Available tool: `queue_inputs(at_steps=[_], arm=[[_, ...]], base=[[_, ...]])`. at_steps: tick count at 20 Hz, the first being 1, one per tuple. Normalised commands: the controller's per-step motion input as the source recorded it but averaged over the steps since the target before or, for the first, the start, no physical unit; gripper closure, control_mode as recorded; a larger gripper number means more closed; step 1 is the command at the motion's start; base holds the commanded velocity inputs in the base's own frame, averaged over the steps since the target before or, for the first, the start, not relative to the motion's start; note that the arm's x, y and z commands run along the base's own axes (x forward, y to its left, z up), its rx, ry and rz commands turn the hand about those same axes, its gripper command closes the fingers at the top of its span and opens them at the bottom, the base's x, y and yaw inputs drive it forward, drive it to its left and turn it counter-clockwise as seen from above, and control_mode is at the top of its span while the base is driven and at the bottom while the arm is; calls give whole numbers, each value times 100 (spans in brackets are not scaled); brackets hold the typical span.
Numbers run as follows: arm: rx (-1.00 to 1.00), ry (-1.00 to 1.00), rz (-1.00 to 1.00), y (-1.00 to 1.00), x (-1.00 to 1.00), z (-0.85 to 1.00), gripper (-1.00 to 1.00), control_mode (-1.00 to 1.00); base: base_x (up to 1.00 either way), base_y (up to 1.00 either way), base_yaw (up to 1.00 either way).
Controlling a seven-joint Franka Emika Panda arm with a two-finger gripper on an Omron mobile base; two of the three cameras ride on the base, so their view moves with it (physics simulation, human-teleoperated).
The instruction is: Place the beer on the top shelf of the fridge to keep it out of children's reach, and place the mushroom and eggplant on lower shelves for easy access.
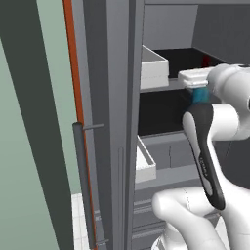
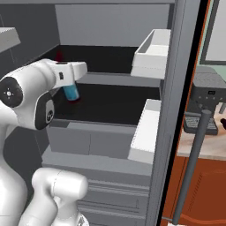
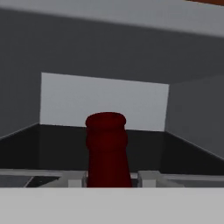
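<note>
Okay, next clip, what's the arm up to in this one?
The white arm has reached into the open fridge with the beer in its gripper; the hand view shows the fingers either side of the bottle's reddish neck. The bottle hangs at about the level of the top shelf, its teal label showing below the hand. Whether it already rests on a shelf cannot be told. White door bins flank the shelves.

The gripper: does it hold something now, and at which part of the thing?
Yes. The gripper holds the beer at its reddish neck, one finger on each side, inside the fridge.
</note>
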Motion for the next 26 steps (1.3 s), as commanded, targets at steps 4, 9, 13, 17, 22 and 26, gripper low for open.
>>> queue_inputs(at_steps=[4,9,13,17,22,26], arm=[[1,-2,-11,-3,19,54,100,-100],[0,6,-6,-17,28,42,100,-100],[5,2,0,-30,35,13,100,-100],[12,0,0,-26,35,1,100,-100],[12,0,4,-10,42,0,100,-100],[2,0,7,0,57,-2,100,-100]], base=[[0,0,0],[0,0,0],[0,0,0],[0,0,0],[0,0,0],[0,0,0]])
